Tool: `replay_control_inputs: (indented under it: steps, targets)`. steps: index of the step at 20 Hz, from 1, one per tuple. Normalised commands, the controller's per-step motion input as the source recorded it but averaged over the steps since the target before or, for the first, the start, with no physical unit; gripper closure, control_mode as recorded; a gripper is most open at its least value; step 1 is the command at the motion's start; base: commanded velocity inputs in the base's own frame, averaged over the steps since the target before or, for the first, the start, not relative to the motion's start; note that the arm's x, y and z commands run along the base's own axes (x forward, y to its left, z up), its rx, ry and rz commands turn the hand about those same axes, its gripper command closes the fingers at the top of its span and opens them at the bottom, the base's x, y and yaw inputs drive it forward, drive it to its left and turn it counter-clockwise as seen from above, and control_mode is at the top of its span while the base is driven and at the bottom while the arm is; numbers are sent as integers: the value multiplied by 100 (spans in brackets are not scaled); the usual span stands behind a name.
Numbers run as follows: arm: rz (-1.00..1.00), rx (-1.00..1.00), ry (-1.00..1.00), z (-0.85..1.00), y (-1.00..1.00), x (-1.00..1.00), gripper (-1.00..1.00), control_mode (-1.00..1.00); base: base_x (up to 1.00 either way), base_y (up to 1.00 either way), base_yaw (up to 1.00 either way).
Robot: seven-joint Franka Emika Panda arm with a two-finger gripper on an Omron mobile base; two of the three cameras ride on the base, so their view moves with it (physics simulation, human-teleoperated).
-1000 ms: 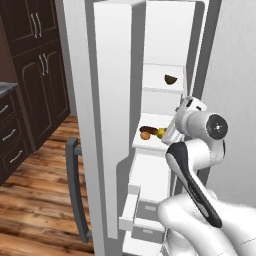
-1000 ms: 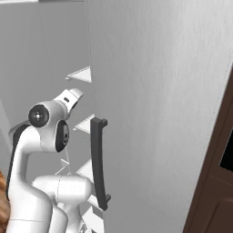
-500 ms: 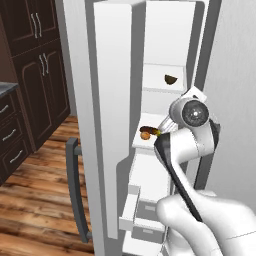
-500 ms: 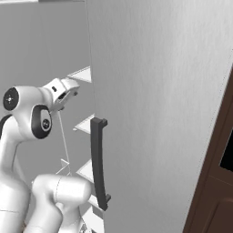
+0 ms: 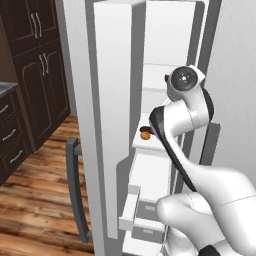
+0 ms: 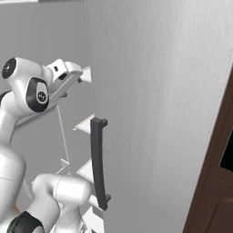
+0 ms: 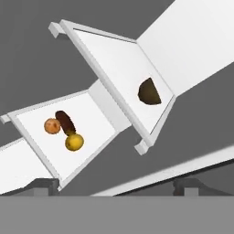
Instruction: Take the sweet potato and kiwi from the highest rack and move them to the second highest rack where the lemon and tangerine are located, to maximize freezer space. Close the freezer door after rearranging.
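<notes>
Your hand camera looks into the open freezer (image 5: 170,45) at a rolled angle, so two white racks run diagonally across the picture. On the second highest rack (image 7: 98,125) you find three things bunched together: the orange tangerine (image 7: 52,126), the dark reddish-brown sweet potato (image 7: 65,122) just beside it, and the yellow lemon (image 7: 74,142) touching the tuber's lower end. On the highest rack (image 7: 114,59) a single dark brown, rounded piece, the kiwi (image 7: 148,92), sits toward the rack's back, well apart from the other three. From your left base camera the freezer door (image 5: 112,125) stands swung open toward you, white on its inner face, with its dark curved handle (image 5: 76,192) low on the grey outer side; the arm rises in front of the shelves and hides much of them, leaving a bit of orange fruit visible at the edge of the lower rack. In your right base camera the gripper (image 6: 77,76) is held up at the level of the top rack, and its fingers stand spread wide with nothing between them.
</notes>
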Motion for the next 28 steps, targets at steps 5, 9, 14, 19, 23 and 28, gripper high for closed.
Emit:
replay_control_inputs:
  steps: [5,9,14,19,23,28]
  targets:
    - [0,0,0,2,-19,38,-100,-100,0,0,0]
    - [0,0,0,0,-14,48,-100,-100,0,0,0]
    - [0,0,0,7,-13,49,-100,-100,0,0,0]
    - [0,0,0,4,-11,55,-100,-100,0,0,0]
    - [0,0,6,0,-11,51,-100,-100,0,0,0]
    - [0,0,12,0,-11,48,-100,-100,0,0,0]
